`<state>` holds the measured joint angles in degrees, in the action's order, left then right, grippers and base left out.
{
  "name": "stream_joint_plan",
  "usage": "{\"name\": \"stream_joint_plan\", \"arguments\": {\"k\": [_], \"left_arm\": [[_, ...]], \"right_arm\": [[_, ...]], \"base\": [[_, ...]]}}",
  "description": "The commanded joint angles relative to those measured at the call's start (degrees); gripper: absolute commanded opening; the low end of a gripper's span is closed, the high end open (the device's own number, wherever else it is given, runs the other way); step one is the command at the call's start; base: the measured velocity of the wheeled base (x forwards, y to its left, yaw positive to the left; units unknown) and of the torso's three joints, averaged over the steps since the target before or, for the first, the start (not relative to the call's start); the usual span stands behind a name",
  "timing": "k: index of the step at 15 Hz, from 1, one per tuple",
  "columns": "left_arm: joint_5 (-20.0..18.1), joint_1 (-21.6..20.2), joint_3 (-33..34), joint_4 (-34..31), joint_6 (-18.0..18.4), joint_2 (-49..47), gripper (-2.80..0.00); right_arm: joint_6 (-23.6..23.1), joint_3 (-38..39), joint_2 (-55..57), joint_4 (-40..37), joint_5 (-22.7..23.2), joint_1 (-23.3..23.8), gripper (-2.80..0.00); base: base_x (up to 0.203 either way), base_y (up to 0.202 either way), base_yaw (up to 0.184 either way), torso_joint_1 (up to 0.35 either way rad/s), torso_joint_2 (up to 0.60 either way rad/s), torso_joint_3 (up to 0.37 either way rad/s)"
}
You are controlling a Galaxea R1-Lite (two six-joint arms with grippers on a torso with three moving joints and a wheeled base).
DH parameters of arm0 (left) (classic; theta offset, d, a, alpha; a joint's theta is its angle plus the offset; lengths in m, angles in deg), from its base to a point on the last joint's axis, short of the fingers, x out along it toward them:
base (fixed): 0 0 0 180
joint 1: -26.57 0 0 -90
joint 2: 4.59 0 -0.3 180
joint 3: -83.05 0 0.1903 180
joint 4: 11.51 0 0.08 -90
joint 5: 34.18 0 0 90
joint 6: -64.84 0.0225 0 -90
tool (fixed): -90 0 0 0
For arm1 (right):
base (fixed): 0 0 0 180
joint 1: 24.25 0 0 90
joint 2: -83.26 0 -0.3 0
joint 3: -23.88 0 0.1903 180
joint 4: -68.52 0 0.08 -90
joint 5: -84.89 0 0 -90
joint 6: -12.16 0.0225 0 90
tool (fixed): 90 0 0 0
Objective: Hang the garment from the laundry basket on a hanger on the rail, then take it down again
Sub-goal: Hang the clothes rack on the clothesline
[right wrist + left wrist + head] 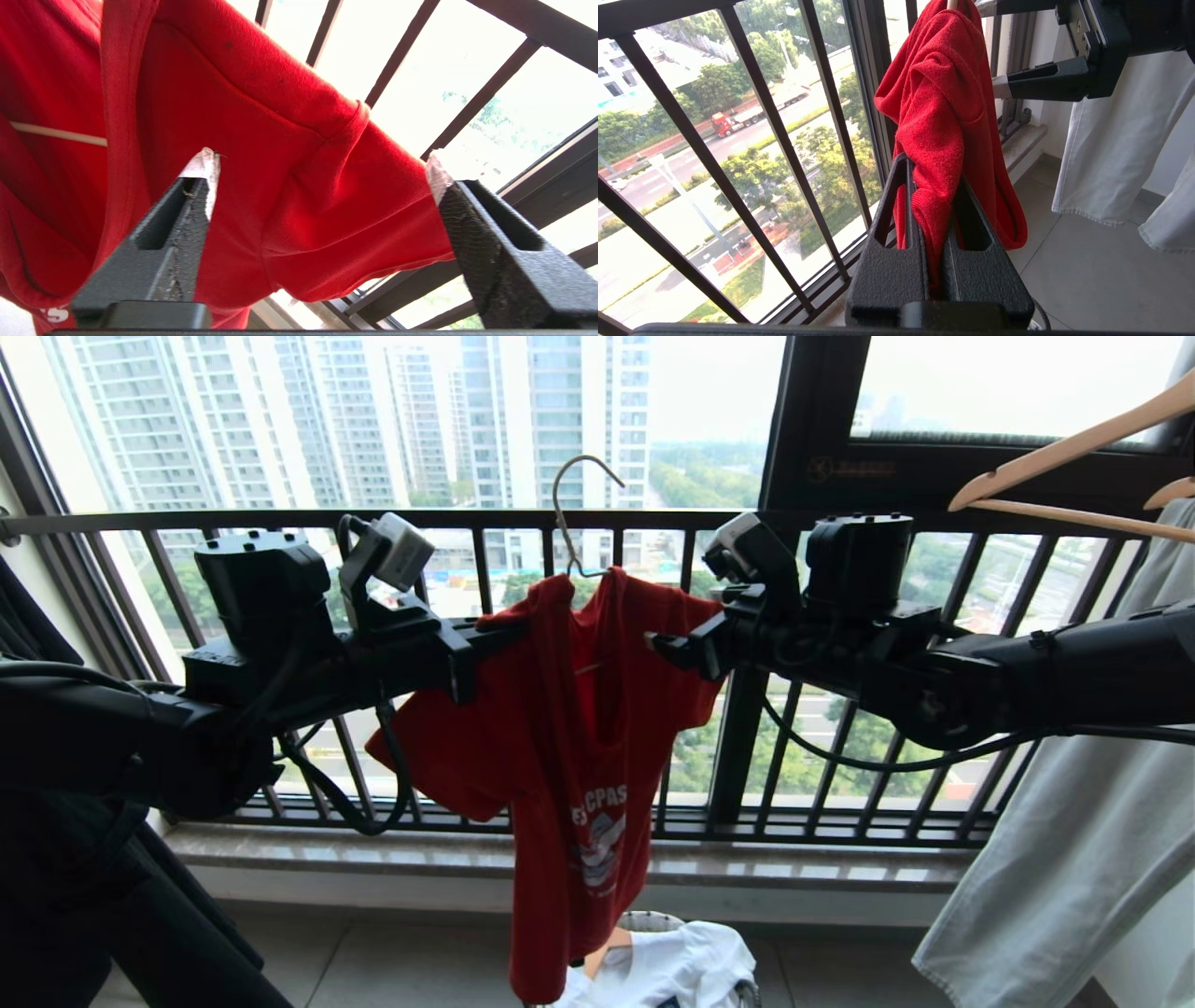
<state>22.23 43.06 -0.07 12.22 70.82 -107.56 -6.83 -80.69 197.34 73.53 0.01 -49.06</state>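
With the left gripper [931, 224] clamped on the red cotton T-shirt [569, 747], the right gripper [322, 172], fingers apart, should pinch the sleeve seam before lifting the thin cream wire hanger [569, 513].

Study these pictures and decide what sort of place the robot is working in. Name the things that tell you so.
Most likely a high-rise flat's enclosed laundry balcony. A black barred window railing overlooks tower blocks and a street far below, a red T-shirt hangs on a wire hanger, and a laundry basket stands on the tiled floor.

garment [569, 728] on hanger [567, 513] between both arms, above laundry basket [653, 922]
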Motion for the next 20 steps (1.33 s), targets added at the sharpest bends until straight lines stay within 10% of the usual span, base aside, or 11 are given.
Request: {"name": "stream_joint_plan", "arguments": {"k": [1,20], "left_arm": [[-0.1,-0.1,0.2,0.3,0.1,-0.3,-2.8],[3.5,-0.6,2.8,5.5,-4.8,-1.6,-2.8]], "right_arm": [[-0.1,0.4,-1.8,0.2,0.1,0.0,-2.8],[3.0,2.1,-5.5,0.4,-2.7,0.6,-2.8]], "base": [[0.0,0.0,0.0,0.0,0.0,0.0],[0.0,0.0,0.0,0.0,0.0,0.0]]}}
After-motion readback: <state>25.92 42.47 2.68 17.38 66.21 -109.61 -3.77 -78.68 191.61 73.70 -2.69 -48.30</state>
